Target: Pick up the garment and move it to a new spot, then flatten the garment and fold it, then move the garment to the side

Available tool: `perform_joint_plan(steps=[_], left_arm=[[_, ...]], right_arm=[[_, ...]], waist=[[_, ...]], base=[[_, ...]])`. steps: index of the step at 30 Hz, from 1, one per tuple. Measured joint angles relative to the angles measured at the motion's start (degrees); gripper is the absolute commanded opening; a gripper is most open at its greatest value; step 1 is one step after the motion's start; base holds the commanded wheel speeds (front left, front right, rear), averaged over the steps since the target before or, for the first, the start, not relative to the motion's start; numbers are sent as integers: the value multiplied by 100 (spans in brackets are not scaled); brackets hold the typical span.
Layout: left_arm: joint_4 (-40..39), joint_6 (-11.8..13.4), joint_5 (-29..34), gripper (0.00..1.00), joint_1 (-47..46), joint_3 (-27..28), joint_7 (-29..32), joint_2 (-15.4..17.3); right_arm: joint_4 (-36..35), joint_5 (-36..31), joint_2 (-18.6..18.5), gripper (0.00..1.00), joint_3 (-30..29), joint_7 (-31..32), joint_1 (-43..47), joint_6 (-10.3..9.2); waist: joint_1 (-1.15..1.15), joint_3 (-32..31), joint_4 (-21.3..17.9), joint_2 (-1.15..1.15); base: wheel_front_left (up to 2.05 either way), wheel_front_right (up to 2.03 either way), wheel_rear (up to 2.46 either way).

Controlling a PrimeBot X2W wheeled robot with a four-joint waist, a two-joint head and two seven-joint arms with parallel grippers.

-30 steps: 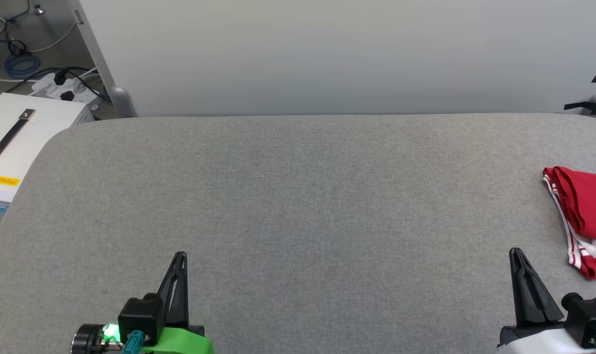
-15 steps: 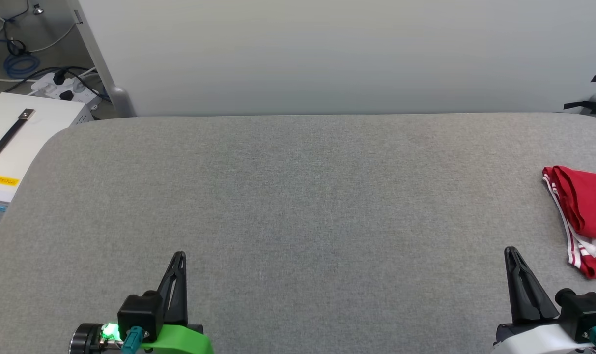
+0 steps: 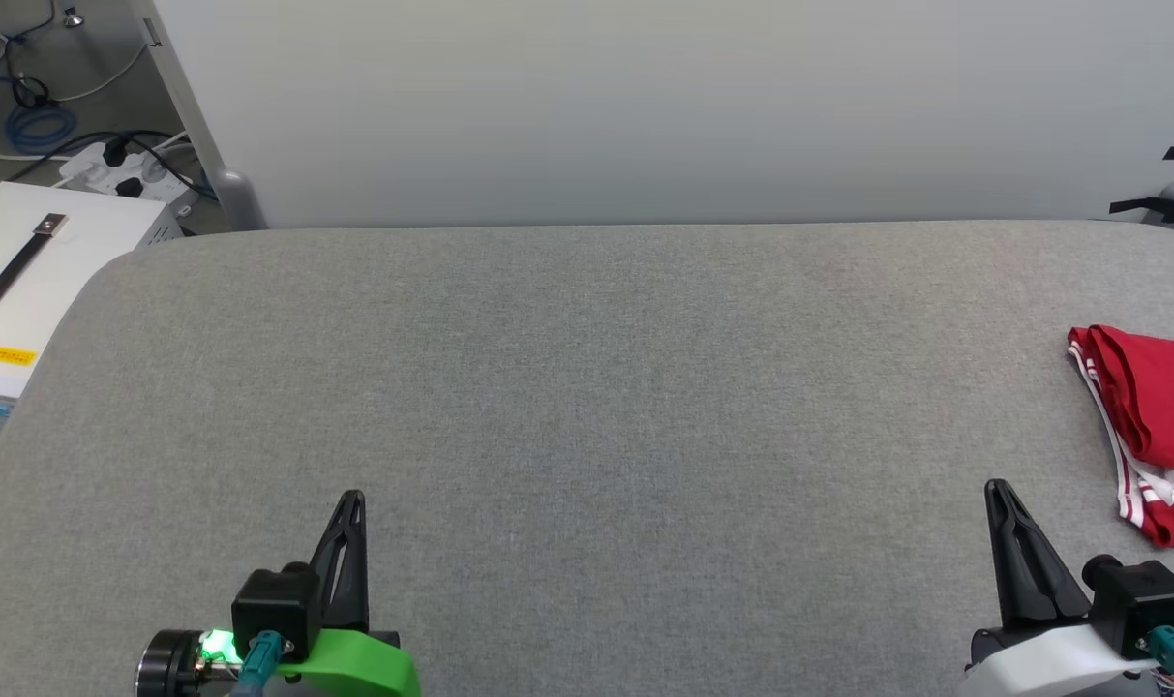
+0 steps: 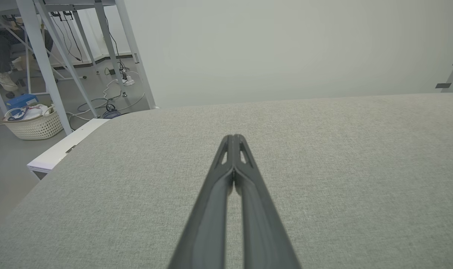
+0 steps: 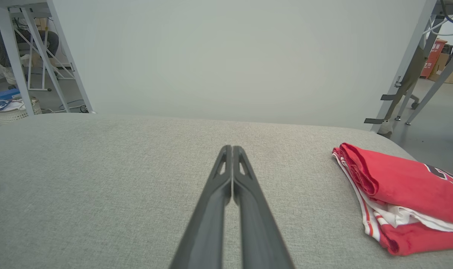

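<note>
At the table's right edge lies the garment (image 3: 1150, 416), a red bundle with white layers and striped trim, resting on the grey table (image 3: 587, 387) with nothing gripping it.

Over the last second, we see the right gripper (image 3: 995, 490) slide a little toward the table's middle, widening the gap to the cloth. The left gripper (image 3: 352, 498) barely stirs above the table's near-left part, and the garment has not moved. We read this as an arm drawing back from a finished placement. The shirt looks folded and parked at the side, so the task seems at or near its end.

Both pairs of fingers are pressed together and hold nothing. The wrist views show this for the left gripper (image 4: 233, 139) and the right gripper (image 5: 232, 149), each with its tips meeting above bare table.

The garment (image 5: 405, 186) presents its rounded red fold toward the table's middle. The striped trim runs along that same side, and the white layers peek out at the end facing the table's near edge. A bit of dark print shows on top toward the table's right edge. We judge its long axis to run from the table's far side to its near side, though its right part is cut off in both views, so we can't be sure.
</note>
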Motion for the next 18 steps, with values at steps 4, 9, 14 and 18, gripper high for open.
perform_joint_plan(steps=[4,9,14,18], left_arm=[[-9,1,1,0,-10,12,32,-16],[-22,1,36,0,-17,30,104,-35],[-38,1,37,0,-66,47,170,-49],[-54,1,43,0,-76,67,209,-54]], right_arm=[[10,-9,4,0,9,46,-32,-1],[20,-27,8,0,20,105,-73,-1],[30,-59,12,0,29,171,-94,-1],[38,-67,14,0,36,222,-133,-1]], waist=[[0,2,-2,0],[0,5,-5,0],[0,8,-8,0],[0,10,-10,0]], base=[[0,0,0],[0,0,0],[0,0,0],[0,0,0]])
